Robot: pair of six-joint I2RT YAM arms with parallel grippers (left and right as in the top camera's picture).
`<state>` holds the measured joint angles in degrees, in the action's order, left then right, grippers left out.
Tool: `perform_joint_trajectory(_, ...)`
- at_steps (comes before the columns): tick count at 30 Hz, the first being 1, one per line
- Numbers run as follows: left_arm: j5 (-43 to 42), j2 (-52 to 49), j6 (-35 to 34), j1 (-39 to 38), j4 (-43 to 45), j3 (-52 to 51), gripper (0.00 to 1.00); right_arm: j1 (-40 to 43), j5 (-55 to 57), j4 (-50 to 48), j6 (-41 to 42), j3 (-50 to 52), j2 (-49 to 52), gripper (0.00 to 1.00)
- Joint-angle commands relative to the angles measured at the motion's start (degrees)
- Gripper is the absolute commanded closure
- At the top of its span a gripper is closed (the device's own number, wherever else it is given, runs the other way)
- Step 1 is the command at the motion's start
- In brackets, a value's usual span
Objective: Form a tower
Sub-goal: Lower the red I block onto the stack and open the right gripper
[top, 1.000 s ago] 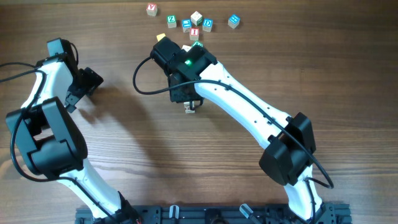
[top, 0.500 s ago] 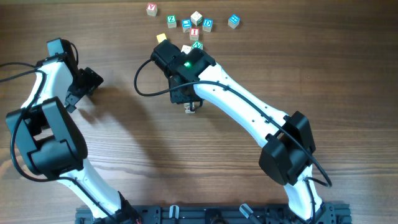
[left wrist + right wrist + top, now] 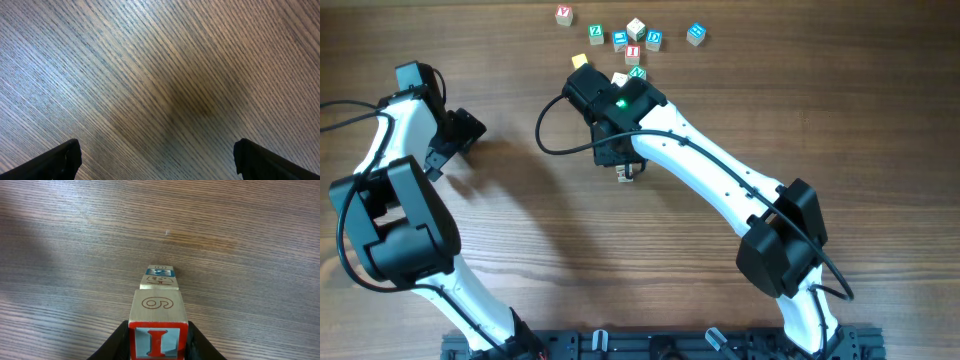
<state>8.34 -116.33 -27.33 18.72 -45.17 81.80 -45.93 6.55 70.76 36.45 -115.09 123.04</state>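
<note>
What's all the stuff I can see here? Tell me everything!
tower: one, pale wood cubes, red I on the gripped cube, a blue face lower down, middle of the table
loose letter cubes: about ten, pale wood with red, green or blue faces, far side of the table, two partly behind the right arm
table: one, brown wood grain, under everything
cables: two, black, one beside each arm
rail: one, black, near edge
arms: two, white and black, left and right
left tool: one, black, open over bare wood
right tool: one, black, shut on the tower's I cube
</note>
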Motion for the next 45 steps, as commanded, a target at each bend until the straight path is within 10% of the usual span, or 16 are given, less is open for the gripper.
perform_joint_trajectory(1, 0.5, 0.0, -0.1, 0.2, 0.0, -0.3, 0.00, 0.0, 0.7, 0.6, 1.1, 0.5, 1.3, 0.72)
perform_joint_trajectory(33, 0.5, 0.0, -0.1, 0.2, 0.0, -0.3, 0.00, 0.0, -1.0, -1.7, 1.0, 2.3, 1.3, 0.67)
perform_joint_trajectory(41, 0.5, 0.0, -0.1, 0.2, 0.0, -0.3, 0.00, 0.2, -0.8, -1.6, 1.0, 2.3, 1.3, 0.50)
perform_joint_trajectory(45, 0.5, 0.0, -0.1, 0.2, 0.0, -0.3, 0.00, 0.2, -0.5, -1.7, 1.0, 2.3, 1.3, 0.67)
